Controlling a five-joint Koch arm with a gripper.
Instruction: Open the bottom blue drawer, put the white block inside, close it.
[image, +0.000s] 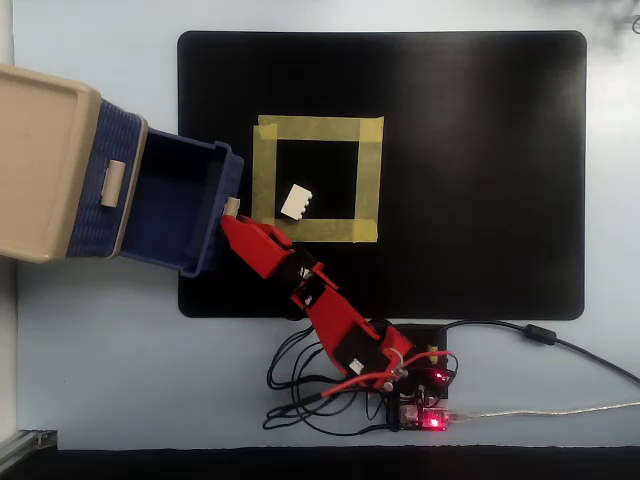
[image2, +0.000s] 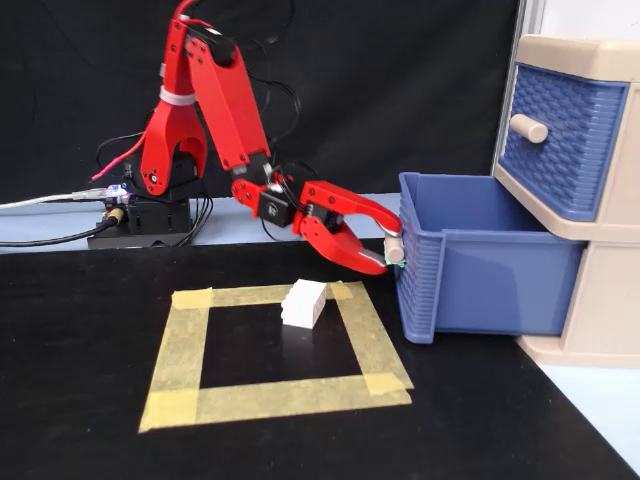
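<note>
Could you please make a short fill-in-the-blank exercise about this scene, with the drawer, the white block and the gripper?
1. The bottom blue drawer is pulled ____ of the beige cabinet.
2. The white block lies inside a square of yellow ____ on the black mat.
3. The gripper is closed on the drawer's small beige ____.
4. The inside of the open drawer is ____.

Missing words: out; tape; handle; empty

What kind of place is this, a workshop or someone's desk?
Probably a hobby or lab tabletop set up for robot practice: a small red arm with exposed wiring, a black mat marked with a tape square, and a little plastic drawer cabinet.
</note>
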